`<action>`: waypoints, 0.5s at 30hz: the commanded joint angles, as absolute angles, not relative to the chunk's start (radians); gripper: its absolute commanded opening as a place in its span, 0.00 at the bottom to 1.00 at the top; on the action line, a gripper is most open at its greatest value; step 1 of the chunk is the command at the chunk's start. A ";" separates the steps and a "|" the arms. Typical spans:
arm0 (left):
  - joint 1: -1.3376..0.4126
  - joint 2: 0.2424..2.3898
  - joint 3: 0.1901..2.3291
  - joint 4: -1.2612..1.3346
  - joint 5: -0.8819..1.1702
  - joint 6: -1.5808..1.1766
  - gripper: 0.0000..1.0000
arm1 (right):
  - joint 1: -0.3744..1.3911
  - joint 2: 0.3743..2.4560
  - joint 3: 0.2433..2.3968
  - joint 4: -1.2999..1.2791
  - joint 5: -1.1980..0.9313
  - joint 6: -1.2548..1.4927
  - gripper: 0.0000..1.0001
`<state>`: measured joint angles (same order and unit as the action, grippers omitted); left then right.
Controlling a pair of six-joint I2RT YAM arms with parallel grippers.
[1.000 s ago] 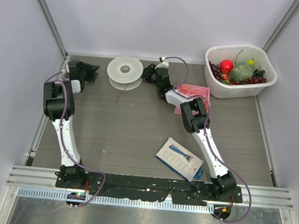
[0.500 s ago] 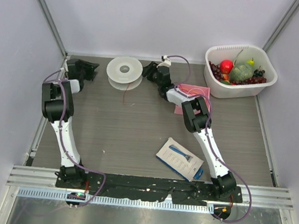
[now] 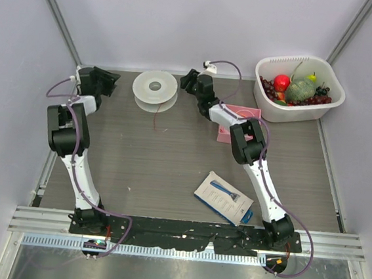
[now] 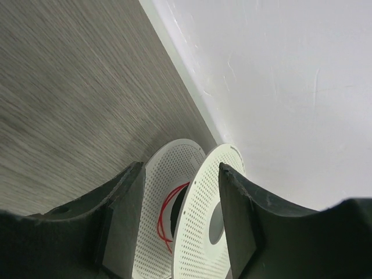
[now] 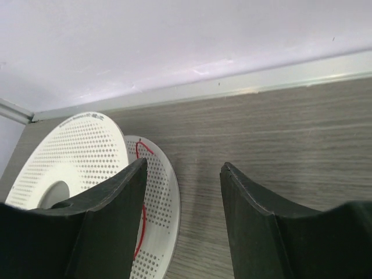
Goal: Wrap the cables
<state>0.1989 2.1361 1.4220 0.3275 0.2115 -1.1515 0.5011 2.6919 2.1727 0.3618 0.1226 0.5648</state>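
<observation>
Left gripper: jaws wide apart and empty, just left of the spool and aimed at it. If it closes off-centre, it could shove the spool instead of steadying it.

Spool: white and perforated, at the back of the table between the two grippers, apparently resting on one flange. Nothing pins it, so a nudge from either side would slide it (it looks light).

Wire: red and hair-fine. A few turns sit on the hub and a loose strand trails onto the table in front of the spool. It is hard to pinch, so it may slip out of the jaws or snag in the flange holes. A jolt could also spring the wound turns loose.

Right gripper: jaws open and holding nothing, just right of the spool and facing it. It is away from the loose strand, so reaching for the strand may knock the spool.

Pink open box: lies under the right arm, which could sweep it along as it swings.
</observation>
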 commanded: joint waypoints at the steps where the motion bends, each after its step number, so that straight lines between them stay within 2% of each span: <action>1: 0.210 2.028 1.443 0.258 0.173 -0.996 0.58 | 0.499 2.556 2.178 0.383 0.183 0.496 0.59; 3: 0.210 1.993 1.456 0.215 0.175 -0.918 0.62 | 0.499 2.522 2.165 0.387 0.176 0.470 0.59; 9: 0.210 1.879 1.563 -0.066 0.279 -0.698 0.99 | 0.489 2.344 2.024 0.405 0.143 0.362 0.67; 15: 0.167 1.816 1.768 -0.481 0.241 -0.433 1.00 | 0.474 2.082 1.853 0.374 0.098 0.237 0.76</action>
<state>0.1928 1.9018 1.6318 -0.1787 0.2470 -0.6605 0.4854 2.2997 1.9266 0.3450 0.1242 0.3565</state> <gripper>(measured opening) 0.994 0.740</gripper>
